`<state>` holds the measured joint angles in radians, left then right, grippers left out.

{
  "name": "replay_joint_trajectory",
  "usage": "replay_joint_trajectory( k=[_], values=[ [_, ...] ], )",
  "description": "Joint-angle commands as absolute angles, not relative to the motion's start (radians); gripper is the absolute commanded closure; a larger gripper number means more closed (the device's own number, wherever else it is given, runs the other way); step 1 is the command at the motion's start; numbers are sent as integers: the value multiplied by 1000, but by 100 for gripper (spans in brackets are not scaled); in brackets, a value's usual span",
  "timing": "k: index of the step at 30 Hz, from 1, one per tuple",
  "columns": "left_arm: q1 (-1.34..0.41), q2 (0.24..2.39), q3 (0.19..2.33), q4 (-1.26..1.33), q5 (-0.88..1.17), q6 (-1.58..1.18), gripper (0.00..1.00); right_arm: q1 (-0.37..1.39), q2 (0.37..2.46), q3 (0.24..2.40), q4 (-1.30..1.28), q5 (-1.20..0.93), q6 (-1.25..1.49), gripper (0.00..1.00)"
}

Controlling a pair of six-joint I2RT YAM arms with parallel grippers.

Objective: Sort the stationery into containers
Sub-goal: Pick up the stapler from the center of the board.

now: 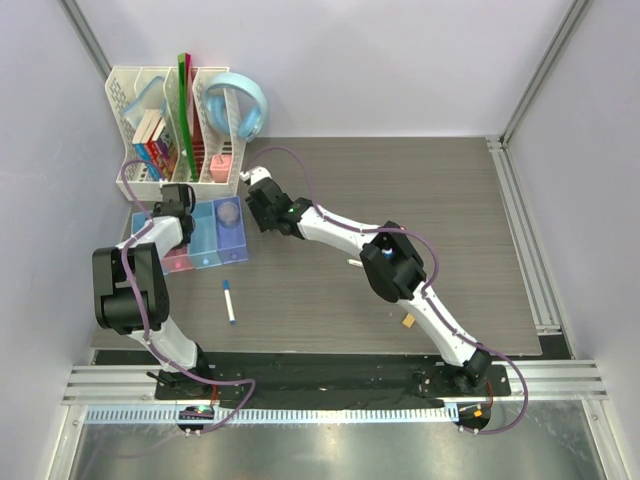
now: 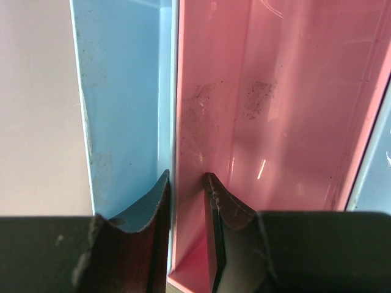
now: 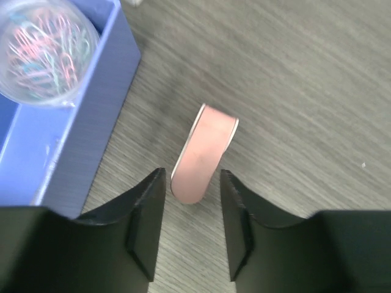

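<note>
The containers stand in a row at the left: blue [image 1: 143, 226], pink [image 1: 178, 252], blue [image 1: 205, 240], purple [image 1: 232, 232]. My left gripper [image 1: 175, 212] straddles the wall [image 2: 173, 110] between the first blue bin [image 2: 122, 91] and the pink bin [image 2: 275, 104], with one finger in each, closed on it. My right gripper [image 3: 192, 177] is open over the table beside the purple bin [image 3: 98, 122]. The near end of a pinkish eraser [image 3: 204, 149] lies between its fingertips. A white marker with a blue cap [image 1: 229, 300], a thin white pen [image 1: 355, 263] and a tan eraser [image 1: 408, 321] lie on the table.
A round clear tub of paper clips [image 3: 46, 52] sits in the purple bin. A white mesh organizer [image 1: 165, 130] with books and a green ruler, and light-blue headphones [image 1: 240, 105], stand behind the bins. A metal rail [image 1: 525, 240] runs along the table's right edge.
</note>
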<state>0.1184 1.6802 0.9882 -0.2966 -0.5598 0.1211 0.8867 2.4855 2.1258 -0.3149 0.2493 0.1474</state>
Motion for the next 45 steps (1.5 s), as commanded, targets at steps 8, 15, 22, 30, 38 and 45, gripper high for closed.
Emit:
replay_joint_trajectory(
  k=[8, 15, 22, 30, 38, 45],
  values=[
    [137, 1732, 927, -284, -515, 124, 77, 894, 2482, 2184, -270, 308, 94, 71],
    [138, 1727, 922, -281, -512, 123, 77, 894, 2488, 2175, -267, 299, 83, 65],
    [140, 1721, 917, -279, -512, 129, 77, 894, 2500, 2174, -265, 302, 78, 57],
    [146, 1723, 917, -278, -511, 137, 77, 891, 2525, 2186, -262, 307, 86, 64],
    [147, 1733, 926, -279, -502, 138, 78, 891, 2477, 2191, -267, 313, 51, 85],
    [144, 1773, 960, -288, -480, 115, 79, 891, 2364, 2140, -275, 299, 5, 86]
  ],
)
